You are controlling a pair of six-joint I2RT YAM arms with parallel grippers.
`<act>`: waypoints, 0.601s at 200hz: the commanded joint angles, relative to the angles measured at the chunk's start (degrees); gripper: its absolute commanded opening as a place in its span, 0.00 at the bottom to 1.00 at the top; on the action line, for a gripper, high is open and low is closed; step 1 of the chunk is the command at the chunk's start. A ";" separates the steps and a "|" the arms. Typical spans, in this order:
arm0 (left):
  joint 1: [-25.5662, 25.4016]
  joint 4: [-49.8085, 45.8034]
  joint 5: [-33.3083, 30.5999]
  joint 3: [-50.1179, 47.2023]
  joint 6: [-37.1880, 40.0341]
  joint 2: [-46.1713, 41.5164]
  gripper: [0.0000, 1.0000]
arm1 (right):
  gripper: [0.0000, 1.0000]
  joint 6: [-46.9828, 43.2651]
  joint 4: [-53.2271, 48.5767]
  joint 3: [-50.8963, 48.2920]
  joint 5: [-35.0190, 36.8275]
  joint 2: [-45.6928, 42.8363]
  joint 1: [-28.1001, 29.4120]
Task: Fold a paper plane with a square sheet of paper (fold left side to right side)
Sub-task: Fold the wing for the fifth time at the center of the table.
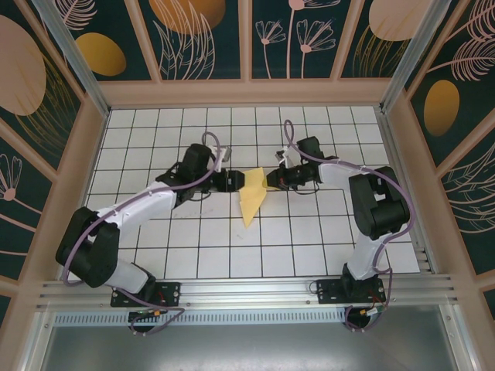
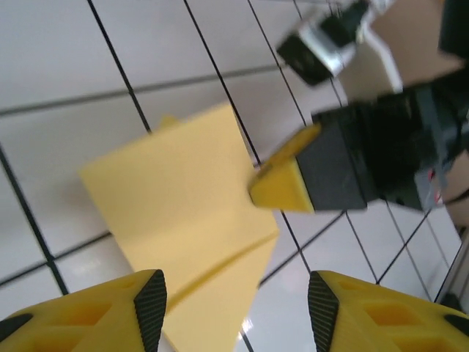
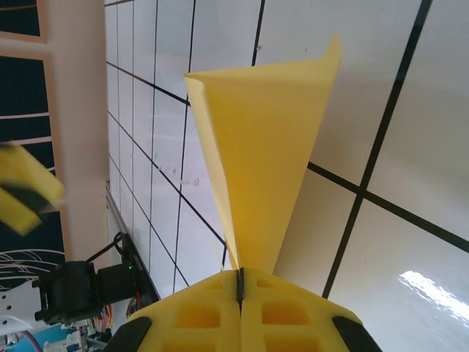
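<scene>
White tiles with black lines covered the table (image 1: 193, 247), walled by leaf-patterned panels (image 1: 205, 35). Near the table's middle lay the yellow paper (image 1: 253, 199), folded to a point aimed at the table's near edge. Just left of the middle, the left claw (image 1: 236, 181) hovered with its fingers parted, holding nothing. Just right of the middle, the right claw (image 1: 272, 179) was pinched shut on the paper's edge.

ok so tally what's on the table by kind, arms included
paper: 1
arms: 2 (left arm, right arm)
total: 3
</scene>
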 commanded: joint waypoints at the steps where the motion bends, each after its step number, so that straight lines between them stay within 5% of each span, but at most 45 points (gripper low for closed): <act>1: -3.97 -3.55 -4.88 -2.81 -2.67 0.17 0.56 | 0.04 3.78 -3.51 2.58 1.48 1.33 0.87; 120: -15.62 -13.92 -20.39 7.34 -8.31 13.11 0.64 | 0.02 7.22 -5.80 3.82 3.82 3.30 1.84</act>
